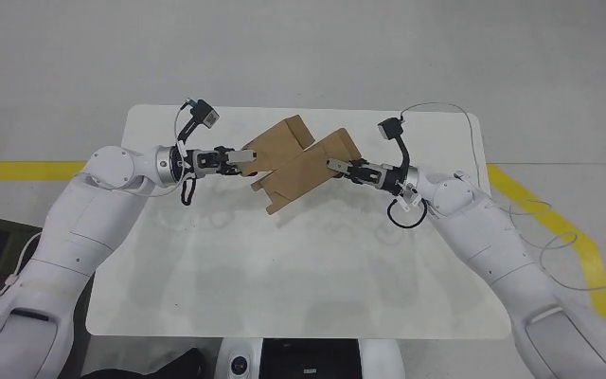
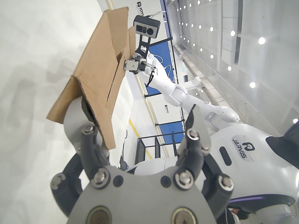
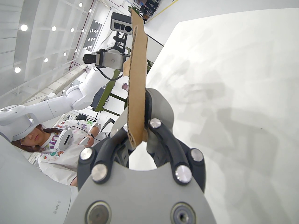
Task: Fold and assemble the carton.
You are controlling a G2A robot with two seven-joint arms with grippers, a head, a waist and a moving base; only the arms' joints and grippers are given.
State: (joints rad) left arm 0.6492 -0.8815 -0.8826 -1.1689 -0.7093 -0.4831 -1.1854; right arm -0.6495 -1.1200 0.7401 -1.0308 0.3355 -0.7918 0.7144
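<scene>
Brown carton [image 1: 303, 161], partly folded with flaps at angles, sits over the far middle of the white surface [image 1: 284, 275], strung between the two arms. It appears held up off the surface rather than lying flat, with its shadow falling on the white top nearer the robot. The left tool [image 1: 248, 159] meets the carton's left end. Seen from the left wrist, its fingers [image 2: 195, 127] stand well apart: one has a cardboard flap resting against its inner face, and the other stands well clear of the cardboard, so nothing is clamped there. The right tool [image 1: 333, 166] is at the carton's right end. In the right wrist view the board's corrugated edge [image 3: 137, 71] runs straight down between the two fingers, which are drawn in on either side of it (a firm pinch on the panel edge, by the look of it). From the left wrist, the carton [image 2: 100, 59] shows a long crease and a slit in one panel, with a short flap bent out toward the table. The right tool [image 2: 128, 65] is at its far edge, touching the board. Both arms reach in from opposite sides at about the same height, the tools facing one another across the carton.
</scene>
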